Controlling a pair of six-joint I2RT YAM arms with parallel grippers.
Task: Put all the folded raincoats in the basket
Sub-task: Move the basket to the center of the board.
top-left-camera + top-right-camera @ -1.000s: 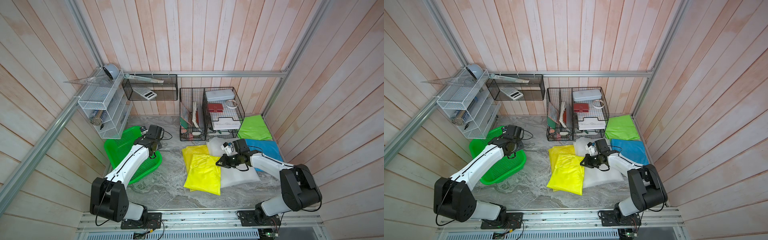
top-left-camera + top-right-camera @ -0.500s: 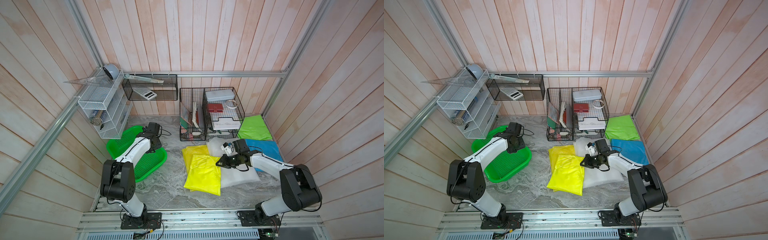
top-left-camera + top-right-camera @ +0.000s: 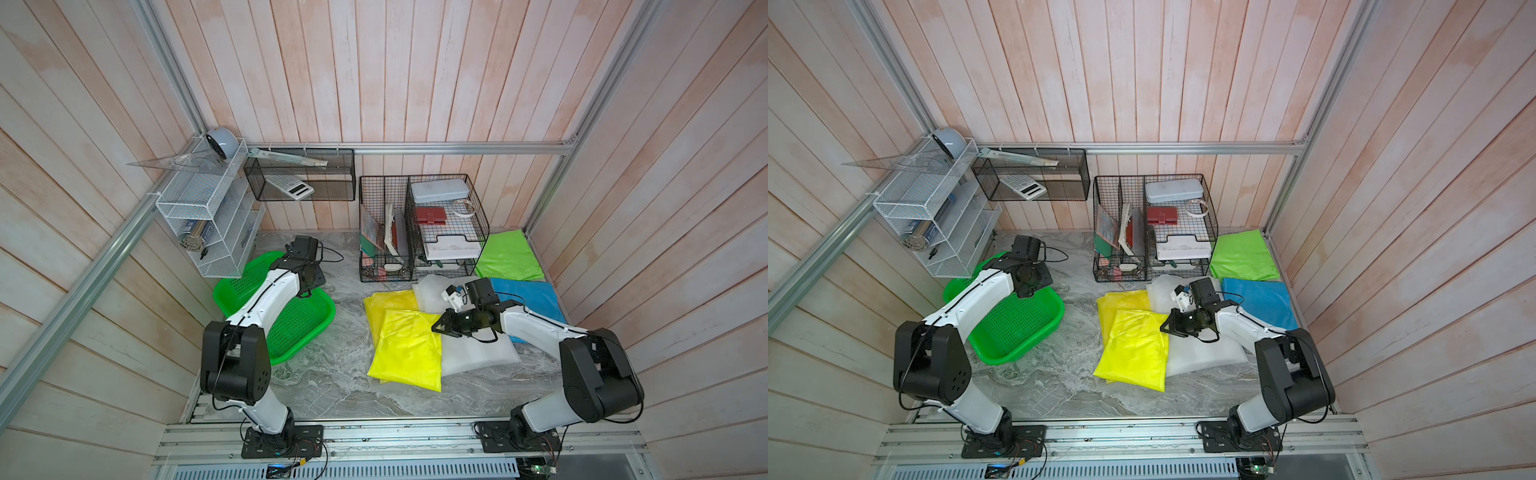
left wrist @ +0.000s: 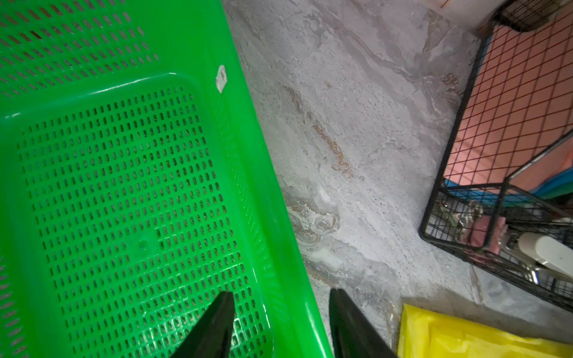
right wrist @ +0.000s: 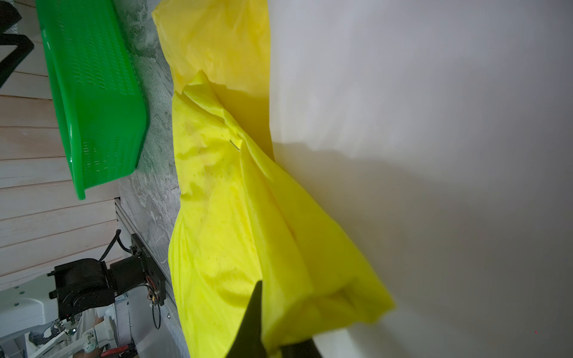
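Top views: over the last second the basket (image 3: 316, 337) has slid a touch toward the middle, and your left arm swung its elbow in with it. It's empty and sits left of the yellow raincoat (image 3: 407, 349), with bare table between. The right gripper (image 3: 435, 327) hasn't moved. It's at the raincoat's rear right corner, where that lies over the white folded sheet (image 3: 478, 353). The raincoat is flat on the table, not lifted.

Left wrist: the left gripper (image 4: 280, 294) has its jaws part spread, astride the basket's rim. One finger is over the perforated floor, the other over the table (image 4: 356, 124). I see a gap on both sides, so I read that as hooking or nudging, not a clamp. A yellow corner shows close by, and the black wire rack (image 4: 511, 108) is across the table.

Right wrist: the jaws are pressed together on a bunched fold of the yellow raincoat, and the fabric puckers at the pinch. The basket sits beyond the raincoat's far edge.

Meaning: it looks like you're shortening the carry, and the transfer itself hasn't started. A one-corner pinch on slippery film will likely let it unfold when you lift. Watch that the second yellow layer (image 3: 390, 303) behind it doesn't drag along.
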